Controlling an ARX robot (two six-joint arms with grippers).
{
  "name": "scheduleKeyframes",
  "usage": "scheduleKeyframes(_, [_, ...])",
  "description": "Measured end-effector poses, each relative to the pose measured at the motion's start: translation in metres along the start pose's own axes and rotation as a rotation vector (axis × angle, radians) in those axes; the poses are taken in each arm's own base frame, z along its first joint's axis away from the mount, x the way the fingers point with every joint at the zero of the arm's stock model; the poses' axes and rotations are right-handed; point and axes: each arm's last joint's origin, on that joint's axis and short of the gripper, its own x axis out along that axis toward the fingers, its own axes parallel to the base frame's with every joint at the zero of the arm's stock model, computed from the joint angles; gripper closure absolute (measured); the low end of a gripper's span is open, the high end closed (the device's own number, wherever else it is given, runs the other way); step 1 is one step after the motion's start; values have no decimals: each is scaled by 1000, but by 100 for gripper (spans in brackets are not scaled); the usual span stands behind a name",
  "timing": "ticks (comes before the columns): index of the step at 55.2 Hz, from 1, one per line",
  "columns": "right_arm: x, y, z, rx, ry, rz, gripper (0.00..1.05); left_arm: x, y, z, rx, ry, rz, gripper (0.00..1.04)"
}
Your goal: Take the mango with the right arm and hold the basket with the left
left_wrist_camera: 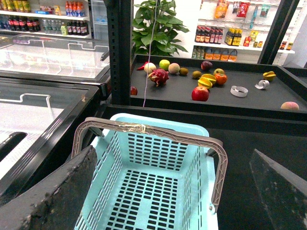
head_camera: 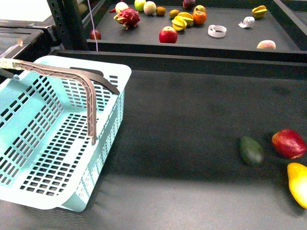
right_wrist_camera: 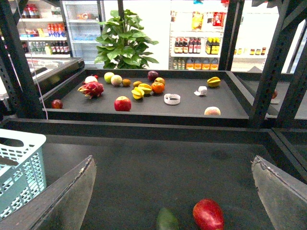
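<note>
The light turquoise basket (head_camera: 103,143) stands on the dark table at the left, one grey-brown handle (head_camera: 88,91) swung up across it. The yellow-orange mango (head_camera: 298,184) lies at the table's right edge, partly cut off by the frame. Neither arm shows in the front view. My left gripper (left_wrist_camera: 172,151) hovers open short of the empty basket (left_wrist_camera: 158,148), its fingers (left_wrist_camera: 57,196) spread to either side of it. Open too, my right gripper (right_wrist_camera: 173,159) is over bare table, with nothing between its fingers (right_wrist_camera: 283,191). The mango is out of the right wrist view.
A dark green oval fruit (head_camera: 251,151) lies just left of the mango, and a red fruit just behind it. Behind a raised ledge, a shelf tray (head_camera: 230,43) holds several fruits, among them a dragon fruit (head_camera: 127,18). A glass-topped freezer (left_wrist_camera: 43,96) stands left of the basket.
</note>
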Motion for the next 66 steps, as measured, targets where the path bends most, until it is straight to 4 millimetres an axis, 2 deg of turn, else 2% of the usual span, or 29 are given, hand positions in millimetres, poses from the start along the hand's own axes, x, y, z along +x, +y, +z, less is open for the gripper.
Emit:
scheduleKeyframes(3, [0, 0, 0, 0, 0, 0, 8, 2, 0, -2, -56, 64, 109, 8])
scheduleKeyframes(6, [0, 0, 0, 0, 0, 0, 8, 8, -1, -5, -166, 154, 362, 8])
scheduleKeyframes(9, [0, 0, 0, 0, 0, 3, 8, 17, 1, -7, -248, 164, 537, 8])
scheduleKeyframes(12, [0, 0, 0, 0, 0, 1, 8, 29, 4, -6, -362, 150, 612, 8])
scheduleKeyframes(22, [0, 0, 0, 0, 0, 1, 8, 83, 9, -5, -611, 189, 581, 8])
scheduleKeyframes(30, [0, 0, 0, 0, 0, 1, 8, 134, 10, -21, -728, 247, 585, 8])
scheduleKeyframes(39, [0, 0, 0, 0, 0, 1, 8, 177, 7, -42, -816, 311, 576, 8])
scheduleKeyframes(50, [0, 0, 0, 0, 0, 1, 8, 222, -8, -56, -899, 317, 530, 8])
scheduleKeyframes(66, [0, 0, 0, 0, 0, 1, 8, 265, -27, -72, -955, 338, 479, 8])
